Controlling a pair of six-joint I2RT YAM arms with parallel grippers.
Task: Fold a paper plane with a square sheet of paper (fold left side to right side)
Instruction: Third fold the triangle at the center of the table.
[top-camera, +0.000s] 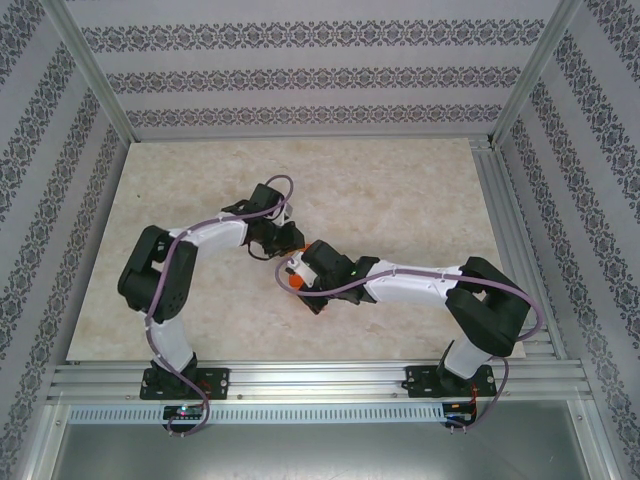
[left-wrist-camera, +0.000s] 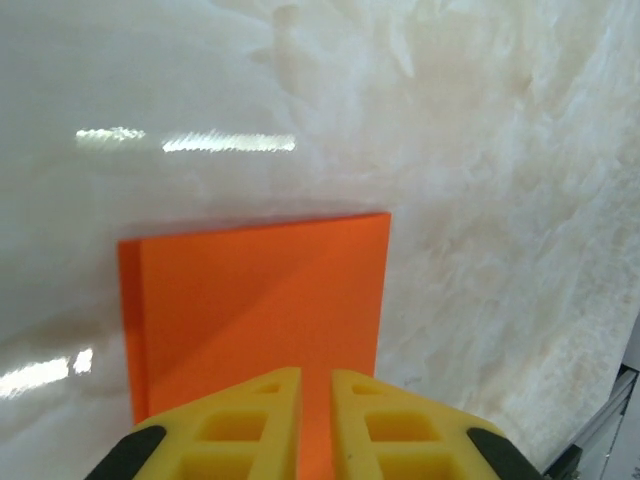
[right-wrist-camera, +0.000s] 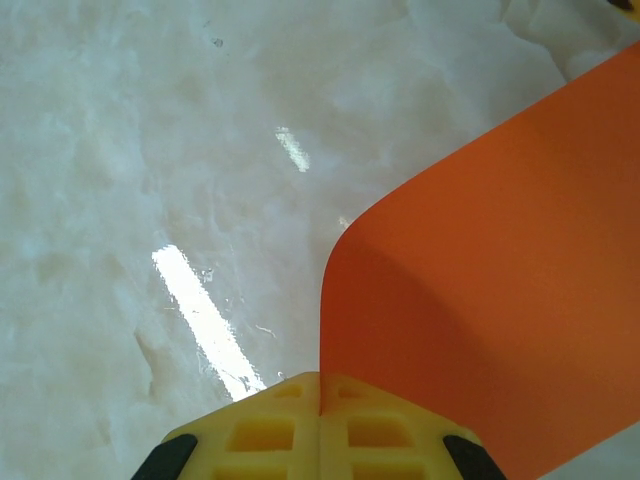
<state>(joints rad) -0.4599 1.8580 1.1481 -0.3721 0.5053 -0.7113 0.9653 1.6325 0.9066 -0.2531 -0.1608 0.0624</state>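
**Top external view.** The left arm rises from its base at the near rail, bends sharply at the elbow and reaches right and inward. Its wrist is turned down, so the left gripper (top-camera: 282, 240) is over mid-table (top-camera: 400, 190). The right arm bends at its elbow near the right rail and stretches left, low and nearly level. The right gripper (top-camera: 303, 272) ends just beside the left one. Small patches of the square sheet of paper (top-camera: 293, 284) show between the two heads.

**Left wrist view.** The left gripper (left-wrist-camera: 316, 376) points down over the sheet (left-wrist-camera: 260, 300), which lies folded flat on the table with a doubled edge along its left side. The yellow fingers (left-wrist-camera: 250, 420) stand nearly together and orange shows through the narrow slit between them. They do not pinch the sheet yet.

**Right wrist view.** The right gripper (right-wrist-camera: 320, 378) has its fingers (right-wrist-camera: 260, 430) pressed together, clamped on the sheet (right-wrist-camera: 490, 280). The sheet curls up off the table from the fingertips towards the upper right.
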